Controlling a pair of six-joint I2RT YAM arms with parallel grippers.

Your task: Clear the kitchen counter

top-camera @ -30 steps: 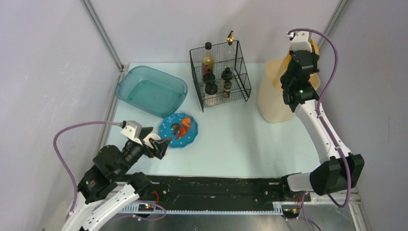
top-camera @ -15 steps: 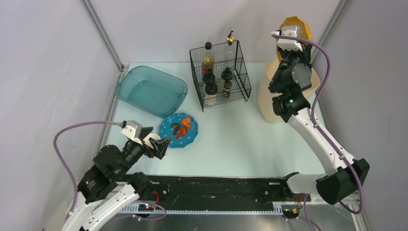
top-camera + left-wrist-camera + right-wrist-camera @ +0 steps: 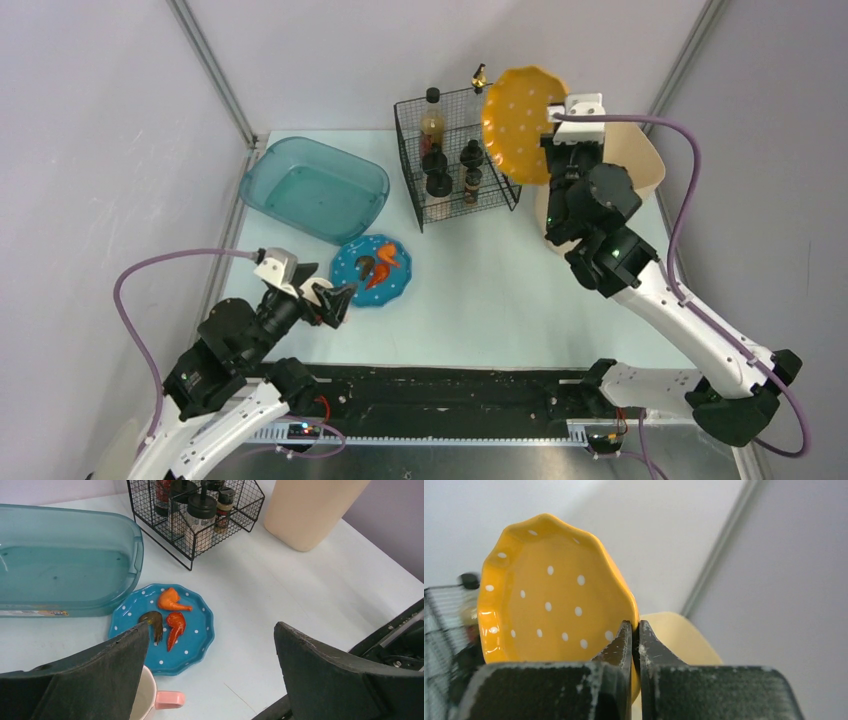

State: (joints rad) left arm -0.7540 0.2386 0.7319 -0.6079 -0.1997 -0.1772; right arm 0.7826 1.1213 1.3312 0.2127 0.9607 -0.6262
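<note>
Plate (image 3: 549, 615), yellow with white dots: rim pinched tight in my right gripper (image 3: 634, 630), aloft beside the wire rack (image 3: 455, 160). My left gripper (image 3: 335, 302): spread wide, empty.

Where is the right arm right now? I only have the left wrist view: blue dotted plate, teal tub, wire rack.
Observer: The right tool is shut on the rim of a yellow scalloped plate with white dots, holding it on edge in the air.
Operator: Whereabouts over the table?
Observer: In the top view the plate overlaps the far right corner of the black wire rack of bottles, just left of the open mouth of the tall beige plastic bin. I can't tell its height.
Operator: Any food on it?
Observer: None. The right wrist view shows its face bare apart from the dots.
</note>
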